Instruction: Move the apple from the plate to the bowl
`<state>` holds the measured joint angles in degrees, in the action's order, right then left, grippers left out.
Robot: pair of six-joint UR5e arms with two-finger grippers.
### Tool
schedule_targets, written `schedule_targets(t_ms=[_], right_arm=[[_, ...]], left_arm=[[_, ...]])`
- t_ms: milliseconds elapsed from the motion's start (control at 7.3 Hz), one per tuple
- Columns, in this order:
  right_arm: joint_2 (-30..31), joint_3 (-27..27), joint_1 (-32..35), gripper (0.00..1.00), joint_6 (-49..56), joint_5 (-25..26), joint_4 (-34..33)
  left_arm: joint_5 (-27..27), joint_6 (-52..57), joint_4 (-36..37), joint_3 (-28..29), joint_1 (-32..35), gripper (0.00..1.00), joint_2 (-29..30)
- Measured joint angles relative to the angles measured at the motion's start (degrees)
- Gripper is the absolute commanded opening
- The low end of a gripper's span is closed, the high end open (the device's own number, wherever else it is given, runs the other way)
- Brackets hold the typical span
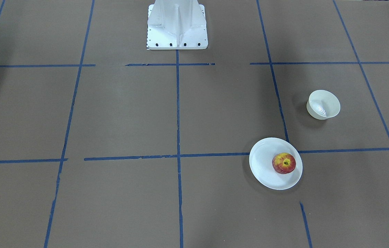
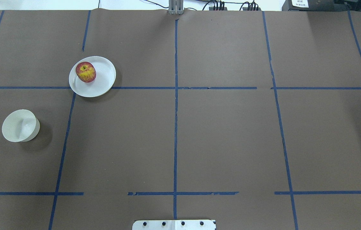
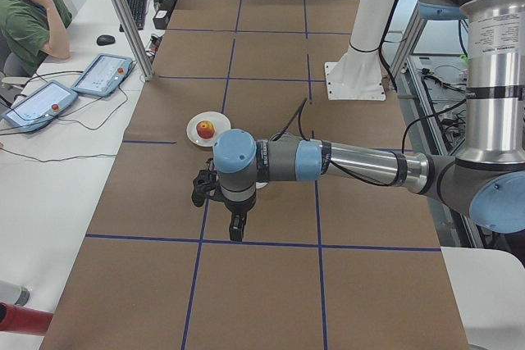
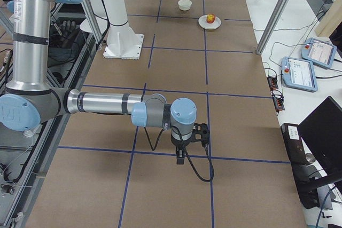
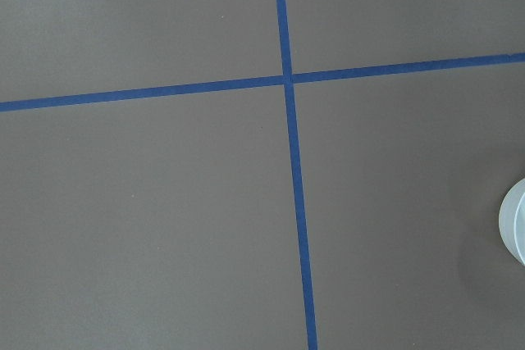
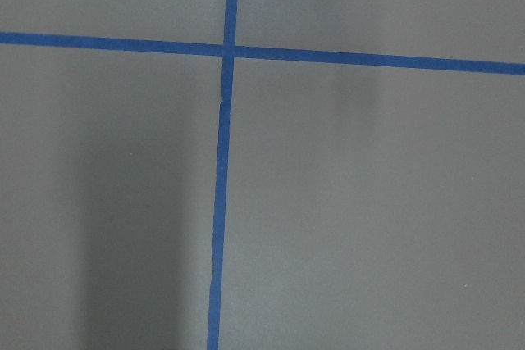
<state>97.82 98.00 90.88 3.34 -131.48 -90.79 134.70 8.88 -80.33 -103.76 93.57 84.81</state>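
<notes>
Task not begun: apple [image 2: 86, 72] sits on plate [image 2: 103, 80], off-centre, stem dimple up. Grasp, carry and drop all left.
Bowl [image 2: 19, 125] looks empty; apart from plate, nearer robot, further left.
Count: one apple, one plate, one bowl, two arms.
Left arm [image 3: 271, 160], right arm [image 4: 107, 103] both hang above table, well away from plate.
Left jaws, right jaws: cannot tell whether spread or pressed together.

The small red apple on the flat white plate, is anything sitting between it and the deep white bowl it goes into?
Nothing visible. Between the small red apple on the flat white plate and the small deep white bowl lies only brown table surface crossed by a blue tape line. The bowl looks empty.
</notes>
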Motion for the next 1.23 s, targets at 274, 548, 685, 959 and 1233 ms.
schedule_targets(t_ms=[274,548,685,959,1233], right_arm=[[0.0,0.0,0.0,1.0,0.0,0.0,0.0],[0.0,0.0,0.0,1.0,0.0,0.0,0.0],[0.0,0.0,0.0,1.0,0.0,0.0,0.0],[0.0,0.0,0.0,1.0,0.0,0.0,0.0],[0.0,0.0,0.0,1.0,0.0,0.0,0.0]], left_arm=[[0.0,-0.1,0.0,0.3,0.0,1.0,0.0],[0.2,0.1,-2.2,0.2,-0.3,1.0,0.5],[0.3,-1.0,-6.4,0.0,-1.1,1.0,1.0],[0.0,-9.8,-13.4,0.1,-4.5,1.0,4.2],[-1.2,-23.5,-14.8,1.2,-12.6,1.0,12.4]])
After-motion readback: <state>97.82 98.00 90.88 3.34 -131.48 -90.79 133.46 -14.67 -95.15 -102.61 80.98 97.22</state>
